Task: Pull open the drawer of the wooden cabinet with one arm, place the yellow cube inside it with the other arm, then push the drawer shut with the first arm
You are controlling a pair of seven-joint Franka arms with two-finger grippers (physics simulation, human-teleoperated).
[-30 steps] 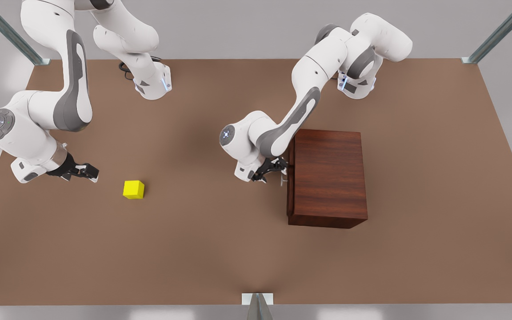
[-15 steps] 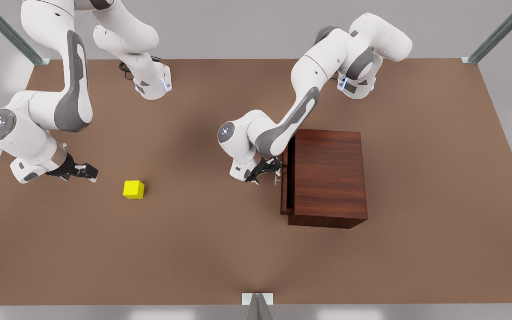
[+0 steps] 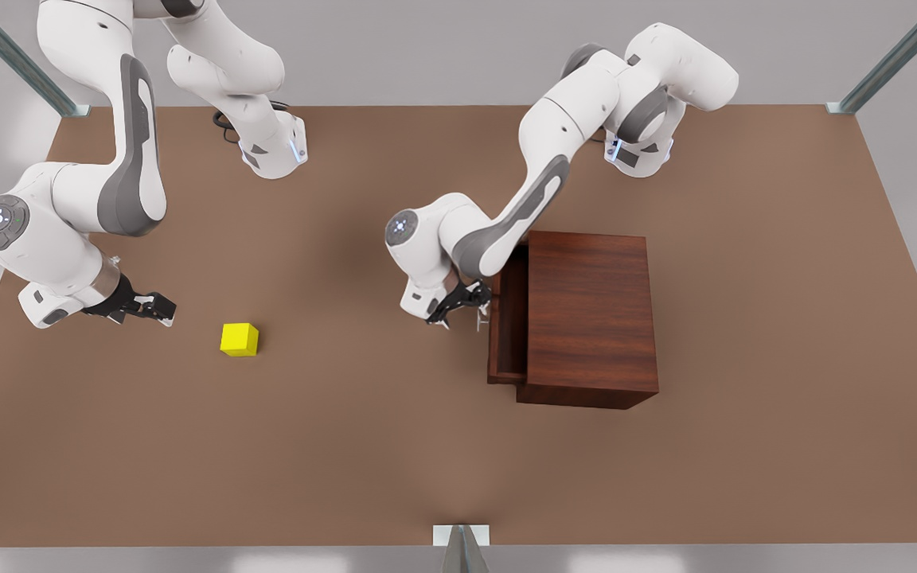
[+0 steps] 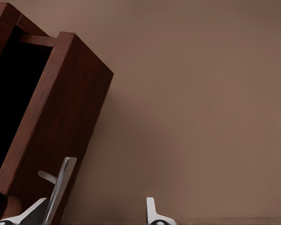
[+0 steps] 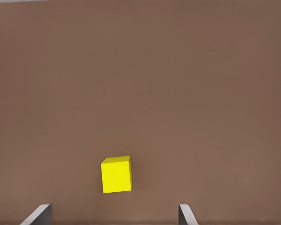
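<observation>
Cabinet on brown table, toward front view's right. Drawer partly out of cabinet's side facing cube, dark inside. Left gripper at drawer's silver handle; one fingertip apart from handle, other just beside it, so fingers spread, not clamped. Yellow cube on table, well apart from cabinet, on drawer side. Right gripper well above table, near cube on side away from cabinet, fingers parted, holding nothing, waiting.

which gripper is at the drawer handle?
The left gripper, at the handle of the part-open drawer. The right gripper waits open beside the yellow cube.
</observation>
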